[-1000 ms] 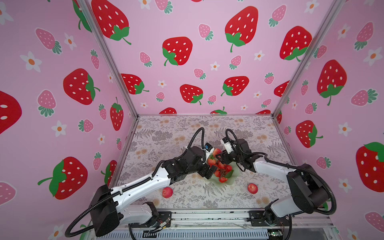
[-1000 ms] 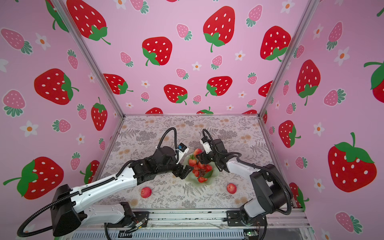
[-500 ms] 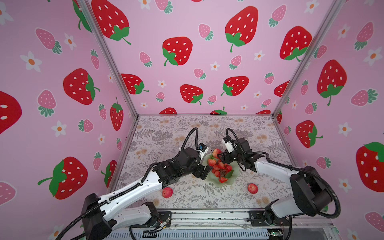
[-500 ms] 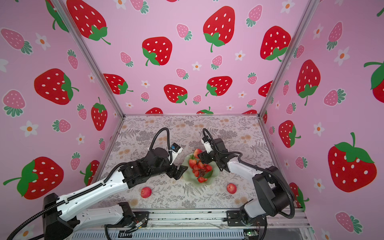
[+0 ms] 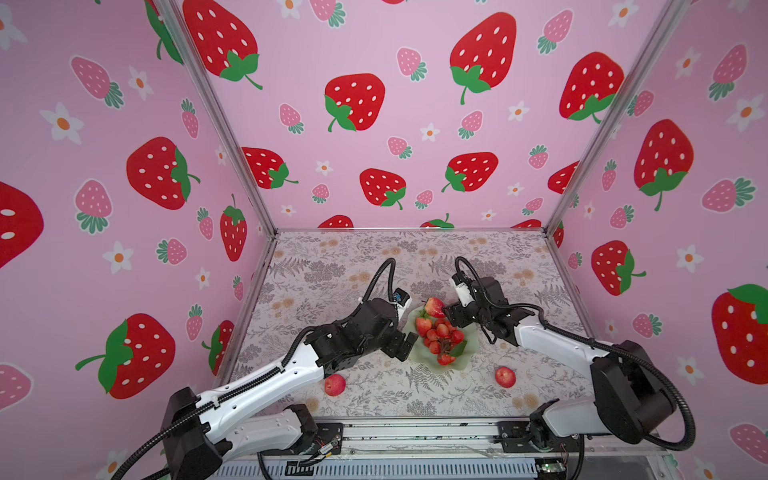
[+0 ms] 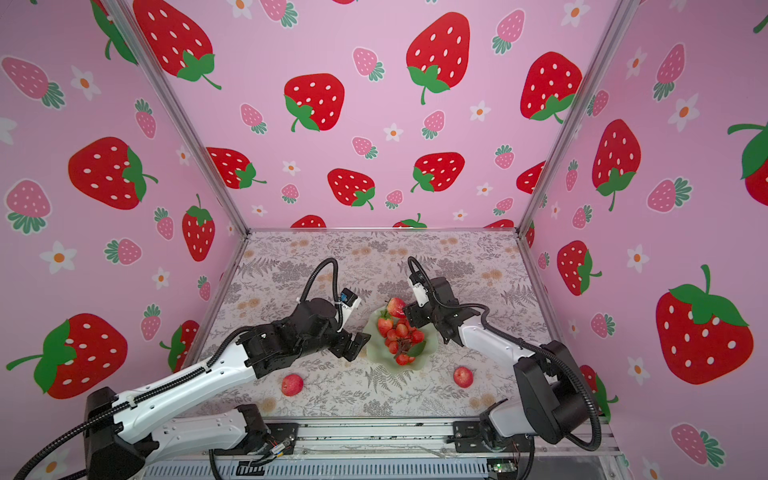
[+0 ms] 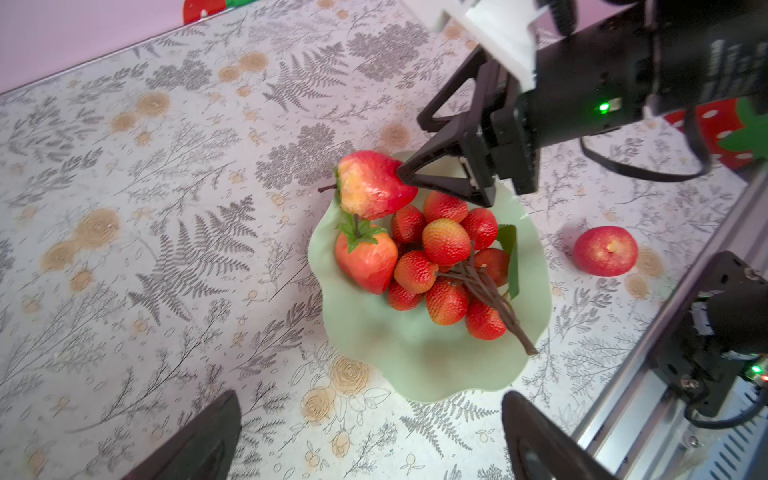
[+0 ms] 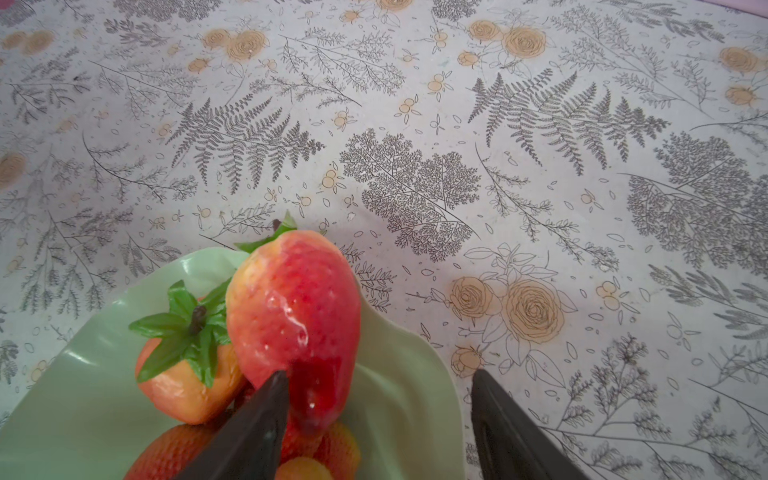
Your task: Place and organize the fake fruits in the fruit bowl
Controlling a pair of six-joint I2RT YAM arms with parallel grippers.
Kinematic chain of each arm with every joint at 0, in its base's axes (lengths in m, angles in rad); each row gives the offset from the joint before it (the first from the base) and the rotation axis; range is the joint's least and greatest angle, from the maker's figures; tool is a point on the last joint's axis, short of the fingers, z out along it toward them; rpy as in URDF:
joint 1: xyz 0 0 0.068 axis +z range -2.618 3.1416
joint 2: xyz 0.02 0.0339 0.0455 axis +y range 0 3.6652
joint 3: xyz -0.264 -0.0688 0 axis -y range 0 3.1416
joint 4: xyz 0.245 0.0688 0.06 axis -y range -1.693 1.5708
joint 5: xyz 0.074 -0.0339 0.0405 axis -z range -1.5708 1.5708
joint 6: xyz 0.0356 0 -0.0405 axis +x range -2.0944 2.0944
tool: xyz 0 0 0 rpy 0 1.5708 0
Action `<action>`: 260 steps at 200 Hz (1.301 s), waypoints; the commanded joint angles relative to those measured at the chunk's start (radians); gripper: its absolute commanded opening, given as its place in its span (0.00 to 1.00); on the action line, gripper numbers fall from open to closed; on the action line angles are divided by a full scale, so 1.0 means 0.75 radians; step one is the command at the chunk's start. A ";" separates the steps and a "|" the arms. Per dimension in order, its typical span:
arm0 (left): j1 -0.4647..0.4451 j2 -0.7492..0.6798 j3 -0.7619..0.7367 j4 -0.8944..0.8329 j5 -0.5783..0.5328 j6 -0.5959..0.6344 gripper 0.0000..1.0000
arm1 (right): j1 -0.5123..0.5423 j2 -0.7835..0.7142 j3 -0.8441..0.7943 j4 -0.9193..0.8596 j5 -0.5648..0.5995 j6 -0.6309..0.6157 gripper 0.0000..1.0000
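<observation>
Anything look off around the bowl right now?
One strawberry sits perched on the far rim of the bowl, resting against the other strawberry and partly overhanging the table; it could roll out. Two apples lie on the table outside it.

The fruit bowl [image 7: 415,357] is smooth and glossy. The strawberry [image 8: 299,316] at its rim has a shiny, wet-looking skin. The bunch of small red balls [image 7: 446,249] is finely pebbled and its stem is rough. The tabletop [image 8: 415,124] has a matt printed cover, and the rail [image 5: 415,432] along its front edge is bare metal.
</observation>
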 commanded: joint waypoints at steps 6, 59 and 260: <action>0.077 -0.001 0.127 -0.242 -0.198 -0.164 0.99 | -0.004 0.020 0.024 -0.075 0.051 -0.022 0.70; 0.234 0.010 0.131 -0.695 -0.254 -0.561 1.00 | -0.012 0.001 0.048 -0.145 0.090 -0.035 0.70; 0.368 0.013 -0.395 -0.632 -0.063 -0.951 0.92 | 0.084 -0.569 -0.132 0.103 -0.872 0.037 1.00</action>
